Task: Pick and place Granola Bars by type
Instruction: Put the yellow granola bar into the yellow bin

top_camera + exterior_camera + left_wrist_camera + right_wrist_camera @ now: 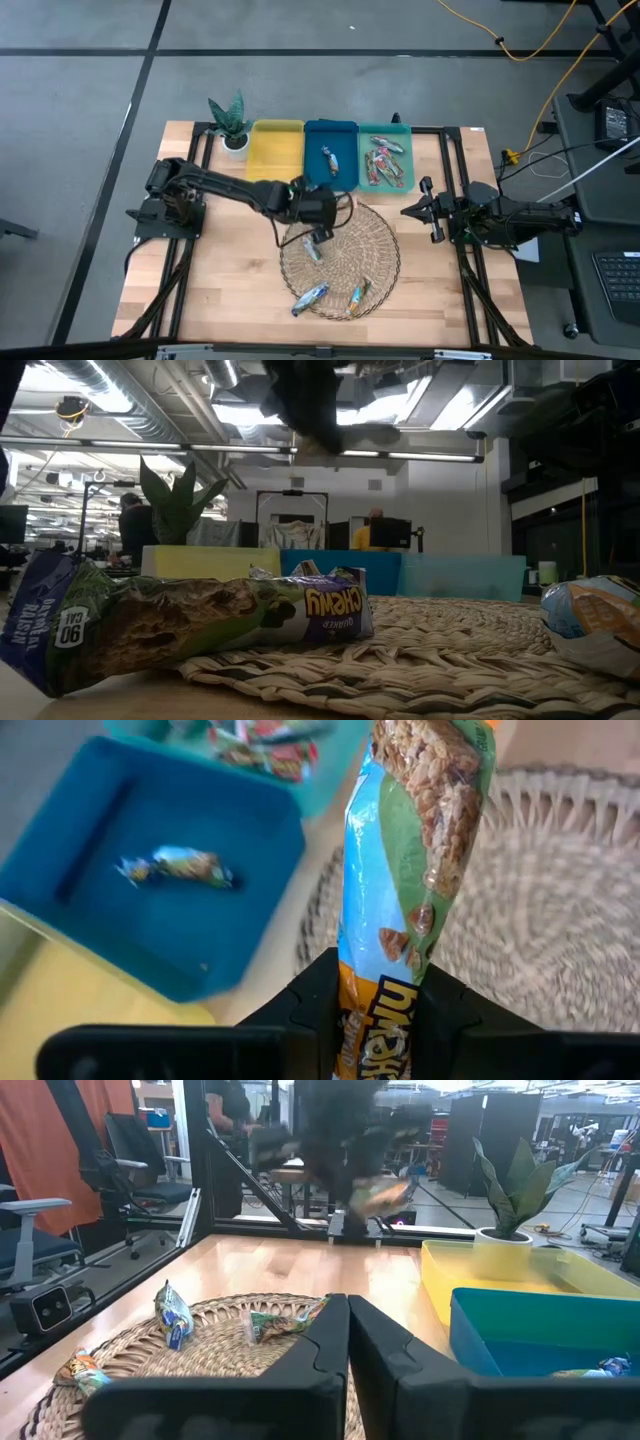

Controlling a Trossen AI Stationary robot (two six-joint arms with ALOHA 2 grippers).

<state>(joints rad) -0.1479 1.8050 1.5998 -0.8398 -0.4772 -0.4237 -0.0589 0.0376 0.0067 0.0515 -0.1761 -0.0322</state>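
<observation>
My left gripper hangs over the round wicker basket and is shut on a blue-green granola bar. Two more bars lie on the basket's near part; in the low view one lies close by. The blue tray holds one bar. The teal tray holds several bars. My right gripper is shut and empty at the table's right side. My left gripper pinches the bar's end with the "Chewy" print between its two fingers. The rest of the bar sticks out past the fingertips. The bar is lifted clear of the basket, as the right wrist view shows.
A yellow tray stands left of the blue one at the far edge. A small potted plant stands left of the trays. Dark frame rails run along the table's left and right sides. A person shows in the room behind.
</observation>
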